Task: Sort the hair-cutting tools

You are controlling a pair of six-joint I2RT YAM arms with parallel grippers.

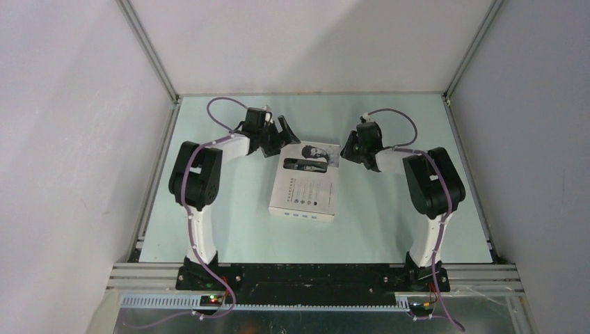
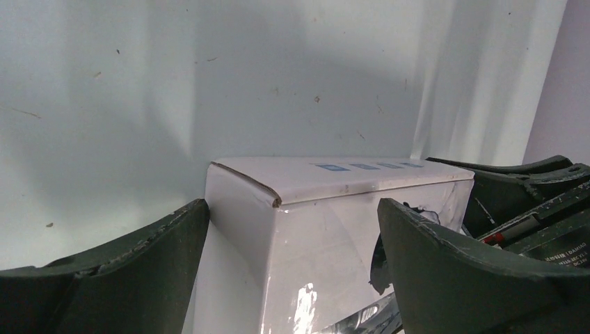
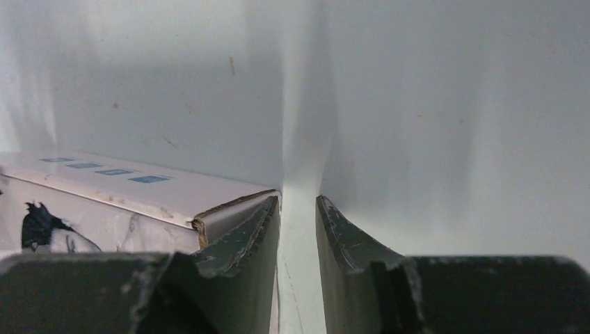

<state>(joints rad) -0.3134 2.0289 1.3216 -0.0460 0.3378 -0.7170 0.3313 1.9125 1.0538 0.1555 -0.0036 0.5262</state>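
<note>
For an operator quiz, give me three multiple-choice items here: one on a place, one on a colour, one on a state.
1. Where is the box? A. middle of the table; B. on a shelf; C. in a drawer.
2. The box's main colour? A. red; B. white; C. green.
3. The jaws of the left gripper are: A. shut tight; B. wide open; C. out of view.
Answers: 1 A, the top view shows it mid-table; 2 B, its faces are white; 3 B, the jaws straddle the box's corner.
</note>
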